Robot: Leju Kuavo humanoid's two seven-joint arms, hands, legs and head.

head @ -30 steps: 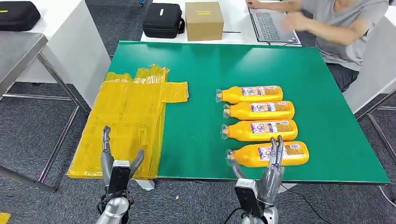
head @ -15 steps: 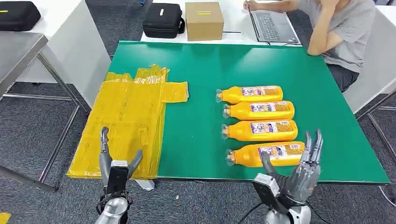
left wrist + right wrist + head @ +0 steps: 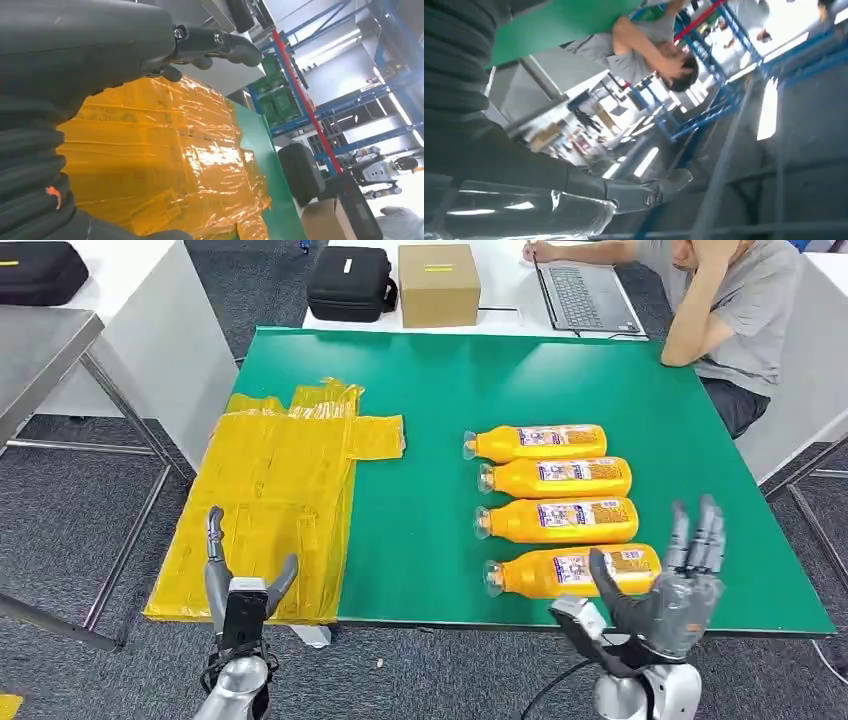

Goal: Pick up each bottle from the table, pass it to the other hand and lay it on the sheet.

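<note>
While my right hand [image 3: 672,592] hangs at the bench's near edge, its fingers [image 3: 697,536] stand upright and spread with the thumb out to the side, and they hold nothing. It sits just past the base end of the nearest bottle [image 3: 570,572], the thumb crossing in front of that bottle in the head view; I cannot tell whether it touches.

My left hand [image 3: 240,592] is low at the near left, its fingers [image 3: 213,540] wide apart and holding nothing. It sits over the near edge of the sheet [image 3: 280,500]; in the left wrist view I see those fingers [image 3: 220,44] above the crinkled yellow sheet [image 3: 165,160], apart from it.

Four bottles lie on their sides in a column on the green bench [image 3: 450,390], caps pointing toward the sheet. Going away from me past the nearest one are the second bottle [image 3: 558,519], the third bottle [image 3: 556,477] and the far bottle [image 3: 536,442]. Neighbours lie just beside one another, and all are well apart from the sheet, which covers the bench's left edge and hangs over it.

Beyond the bench I see a black case [image 3: 349,282], a box [image 3: 438,284] and a laptop [image 3: 583,297], with a person [image 3: 720,320] seated at the far right.
</note>
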